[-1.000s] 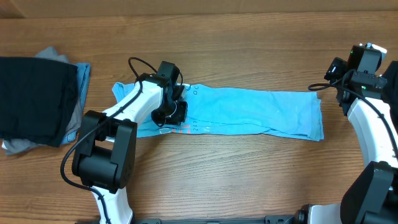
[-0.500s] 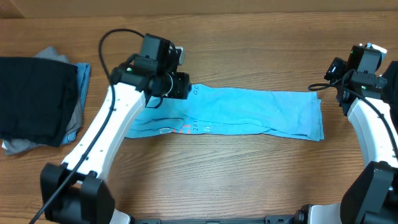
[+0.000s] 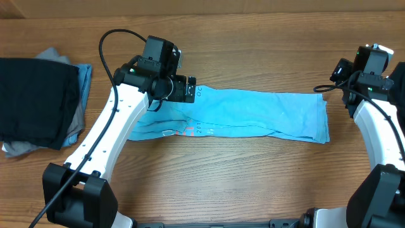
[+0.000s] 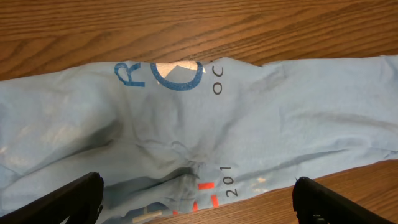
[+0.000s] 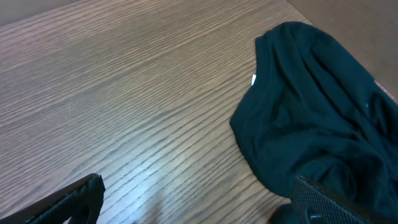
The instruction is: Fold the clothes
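Note:
The clothes in work are a sky-blue T-shirt (image 3: 253, 114), lying as a long flat strip across the middle of the table. Red and white lettering shows near its front left edge (image 4: 211, 190), blue print near its far edge. My left gripper (image 3: 192, 89) hangs open above the strip's left part, and its fingers (image 4: 74, 198) stand wide apart with nothing between them. My right gripper (image 3: 330, 81) is open at the strip's far right corner, apart from the cloth. In the right wrist view its fingertips (image 5: 320, 200) frame bare wood and a dark shirt (image 5: 311, 118).
A pile of shirts (image 3: 35, 101), black on top of grey and blue ones, lies at the far left of the table. The wooden tabletop (image 3: 221, 177) runs in front of the blue strip. The right arm's base (image 3: 380, 190) stands at the front edge.
My left gripper has opened, let go of the blue shirt's left part, and moved up and back toward the far edge. The right arm has not moved.

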